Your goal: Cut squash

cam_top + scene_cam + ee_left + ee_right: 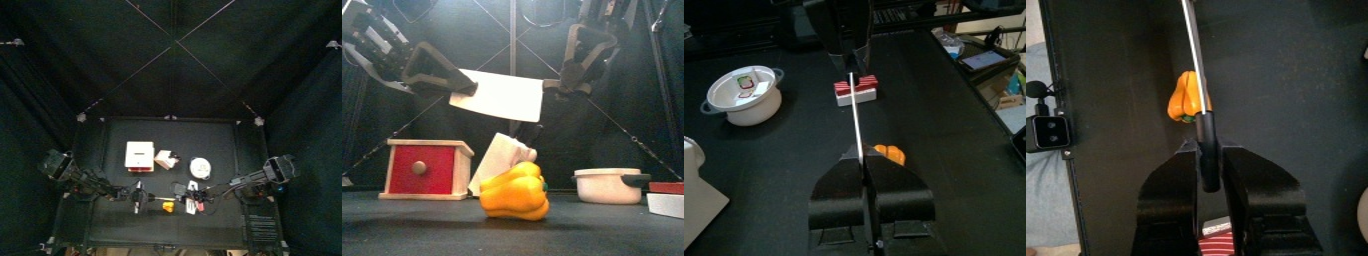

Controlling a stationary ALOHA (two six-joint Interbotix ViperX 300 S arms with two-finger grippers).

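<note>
Half the squash (1184, 96) behind knife (1194, 60)

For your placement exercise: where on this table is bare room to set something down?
Bare: on the table, the back strip behind the red box and white pot, and the front edge before the squash. Crowded: between box and pot, and around the squash.

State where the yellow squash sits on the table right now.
In the front view the squash lies on the table near its front edge, just in front of a white knife block, between the red box and the white pot.
</note>
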